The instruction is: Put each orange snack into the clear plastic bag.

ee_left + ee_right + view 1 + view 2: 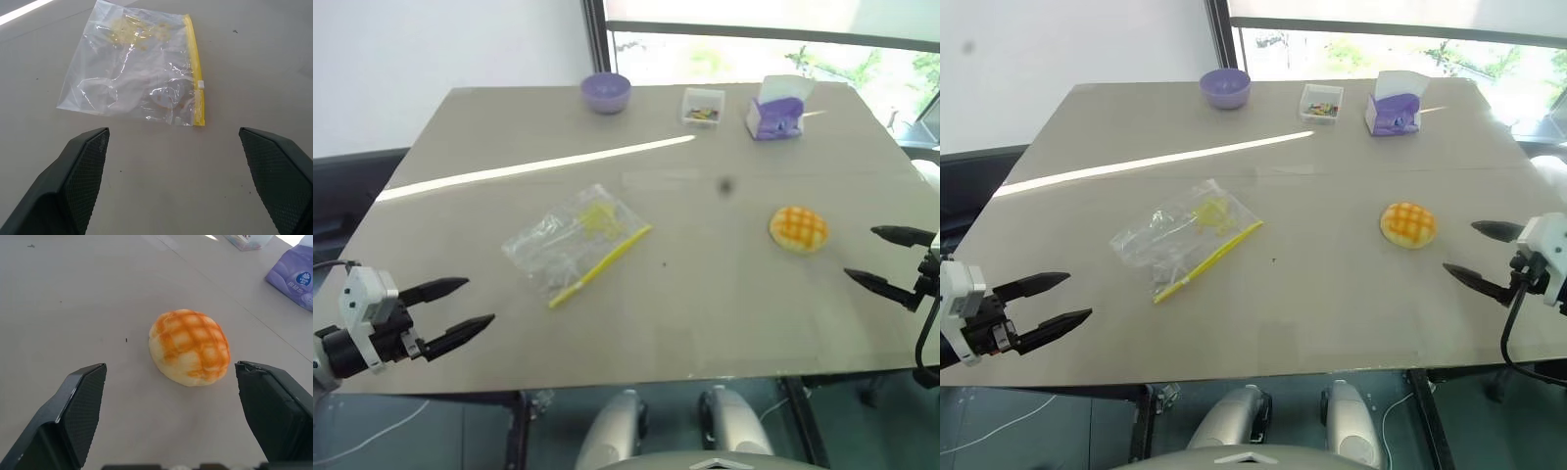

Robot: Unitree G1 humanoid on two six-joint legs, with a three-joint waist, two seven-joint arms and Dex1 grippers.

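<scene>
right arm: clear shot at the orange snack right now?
Probably yes. The right gripper is open, the orange snack sits alone on the table just ahead of it, nothing between.

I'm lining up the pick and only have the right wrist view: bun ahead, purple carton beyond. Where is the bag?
Observer: The clear plastic bag lies flat near the table's middle, on the left arm's side of the orange snack.
Operator: Is the left gripper holding it?
Observer: No. The left gripper is open and empty, short of the bag and pointing toward it.
Operator: Anything inside the bag?
Observer: No bun inside; the yellow seal strip runs along one edge.
</scene>
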